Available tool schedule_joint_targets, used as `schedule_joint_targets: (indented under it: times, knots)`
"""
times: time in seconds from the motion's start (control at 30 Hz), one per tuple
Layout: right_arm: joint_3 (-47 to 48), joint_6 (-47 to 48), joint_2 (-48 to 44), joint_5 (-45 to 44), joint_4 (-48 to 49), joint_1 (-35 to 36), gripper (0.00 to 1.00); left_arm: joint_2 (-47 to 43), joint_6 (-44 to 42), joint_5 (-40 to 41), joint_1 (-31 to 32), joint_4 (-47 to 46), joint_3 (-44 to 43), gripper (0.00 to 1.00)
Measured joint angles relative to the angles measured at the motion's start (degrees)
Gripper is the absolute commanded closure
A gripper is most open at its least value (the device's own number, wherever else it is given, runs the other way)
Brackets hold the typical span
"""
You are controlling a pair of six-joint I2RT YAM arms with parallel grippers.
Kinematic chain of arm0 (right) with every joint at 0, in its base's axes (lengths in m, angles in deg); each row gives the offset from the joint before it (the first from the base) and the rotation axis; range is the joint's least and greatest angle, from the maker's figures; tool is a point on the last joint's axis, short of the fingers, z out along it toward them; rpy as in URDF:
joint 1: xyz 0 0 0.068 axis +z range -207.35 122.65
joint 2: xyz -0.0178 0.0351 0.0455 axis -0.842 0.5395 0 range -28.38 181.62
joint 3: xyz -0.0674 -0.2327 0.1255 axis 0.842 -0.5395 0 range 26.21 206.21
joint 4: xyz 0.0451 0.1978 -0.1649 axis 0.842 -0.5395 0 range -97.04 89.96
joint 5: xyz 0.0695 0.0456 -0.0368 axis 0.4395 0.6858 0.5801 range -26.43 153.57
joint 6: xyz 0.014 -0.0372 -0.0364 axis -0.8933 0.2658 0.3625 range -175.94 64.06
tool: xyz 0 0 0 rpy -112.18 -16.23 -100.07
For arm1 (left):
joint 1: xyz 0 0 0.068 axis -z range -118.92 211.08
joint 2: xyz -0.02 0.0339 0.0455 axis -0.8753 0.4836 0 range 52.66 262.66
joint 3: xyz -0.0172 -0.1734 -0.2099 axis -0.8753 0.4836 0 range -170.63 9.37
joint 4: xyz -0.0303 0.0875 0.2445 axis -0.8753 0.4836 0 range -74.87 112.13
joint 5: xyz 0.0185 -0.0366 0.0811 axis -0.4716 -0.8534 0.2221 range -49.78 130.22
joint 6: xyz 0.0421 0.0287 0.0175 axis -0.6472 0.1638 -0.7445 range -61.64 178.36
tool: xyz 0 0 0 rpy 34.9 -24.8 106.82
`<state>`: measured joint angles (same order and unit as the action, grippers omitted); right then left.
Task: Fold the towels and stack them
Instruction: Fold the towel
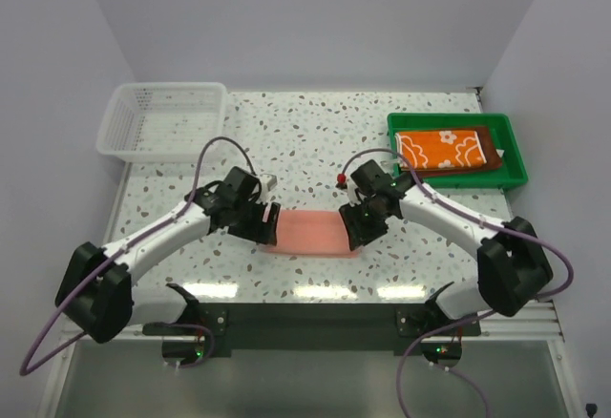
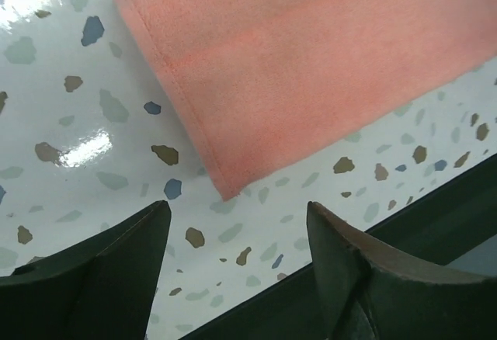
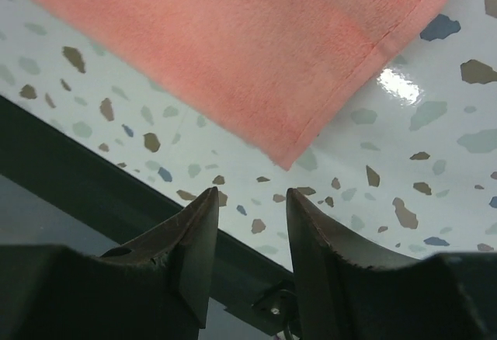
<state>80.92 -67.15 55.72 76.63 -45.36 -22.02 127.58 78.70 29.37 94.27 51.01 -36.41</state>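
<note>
A salmon pink towel (image 1: 307, 233) lies flat on the speckled table near its front edge, folded into a long strip. My left gripper (image 1: 266, 225) hovers at its left end, and the left wrist view shows that gripper (image 2: 237, 209) open and empty just short of the towel's corner (image 2: 225, 189). My right gripper (image 1: 352, 230) is at the towel's right end; the right wrist view has this gripper (image 3: 251, 192) open too, holding nothing, with the towel's corner (image 3: 289, 157) just beyond its tips. An orange towel with white flowers (image 1: 445, 148) lies on a dark brown one in the green tray (image 1: 516, 165).
A white mesh basket (image 1: 164, 120) stands at the back left. The green tray sits at the back right. The table's dark front edge (image 3: 93, 192) runs right below both grippers. White walls close in the sides and back.
</note>
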Motion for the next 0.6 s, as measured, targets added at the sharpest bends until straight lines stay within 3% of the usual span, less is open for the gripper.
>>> schedule_joint_targets:
  times: [0.13, 0.23, 0.43, 0.6]
  knots:
    - [0.7, -1.6, -6.1, 0.3, -0.6, 1.0, 0.63, -8.2, 2.3, 0.7, 0.0, 0.7, -0.6, 0.3]
    - [0.7, -4.2, -9.0, 0.8, 1.7, 1.1, 0.65, -11.0, 5.3, 0.5, 0.0, -0.5, -1.0, 0.47]
    - [-5.6, -9.8, -8.9, 1.8, 13.0, 1.7, 0.7, -8.7, 9.8, 0.4, 1.3, -7.4, 0.8, 0.61]
    - [-13.7, -13.0, -6.5, 1.8, 21.1, 1.8, 0.73, -4.3, 13.3, 1.6, 2.7, -14.3, 7.3, 0.7]
